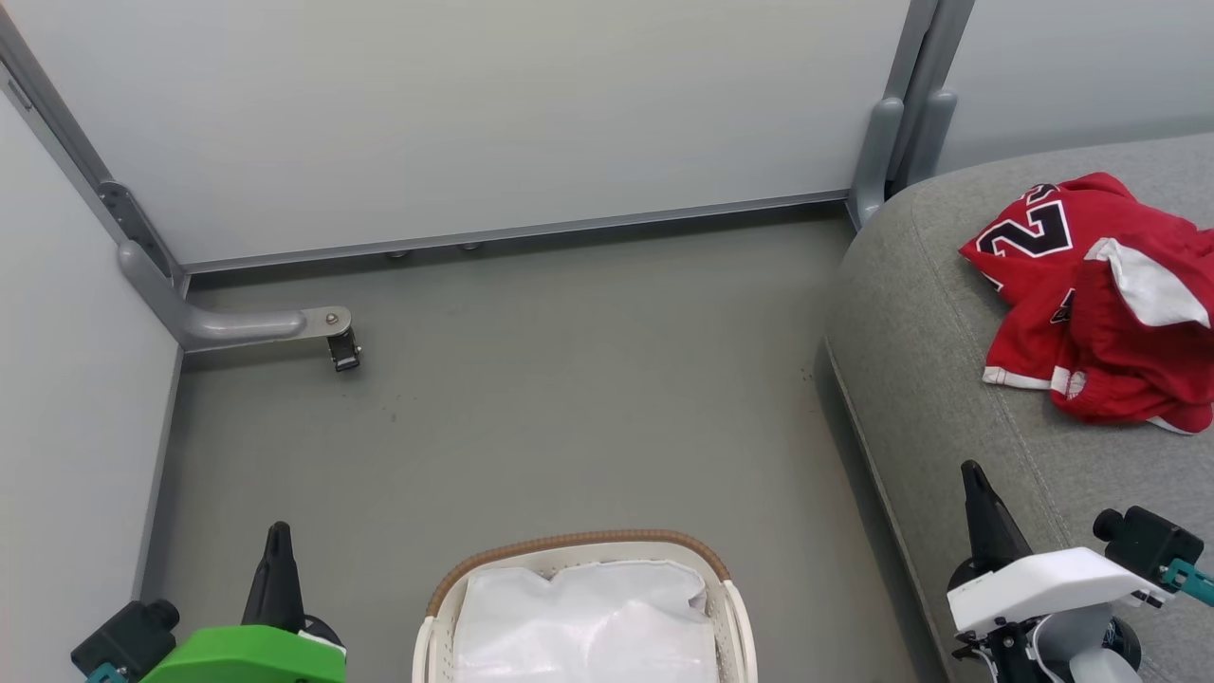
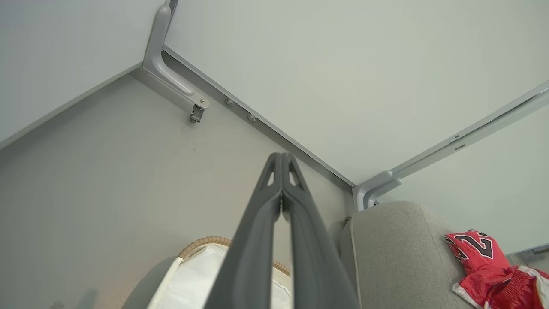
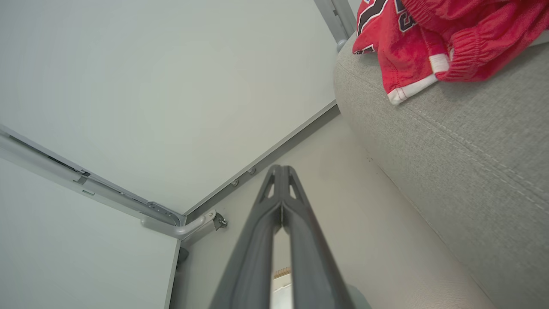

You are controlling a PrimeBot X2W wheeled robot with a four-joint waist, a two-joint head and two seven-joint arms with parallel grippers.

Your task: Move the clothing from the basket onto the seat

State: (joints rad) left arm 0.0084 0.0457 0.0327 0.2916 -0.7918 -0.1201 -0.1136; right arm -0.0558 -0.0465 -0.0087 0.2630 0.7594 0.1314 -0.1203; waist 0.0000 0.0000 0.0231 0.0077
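Grey floor (image 1: 531, 398), matte, with a few small dark specks, enclosed by pale wall panels (image 1: 474, 114) in a grey metal frame; a bottom rail (image 1: 512, 232) runs along the back panel's foot with two small studs (image 1: 396, 253) beneath it. Left corner: curved grey bracket (image 1: 237, 325) low along the floor, small dark clasp (image 1: 343, 351) at its tip. Right corner: twin upright posts (image 1: 892, 142), rounded at the base.

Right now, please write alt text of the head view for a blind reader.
Red clothing lies crumpled on the grey seat at right. The basket at bottom centre holds a white liner. The left gripper and right gripper are shut, holding nothing.
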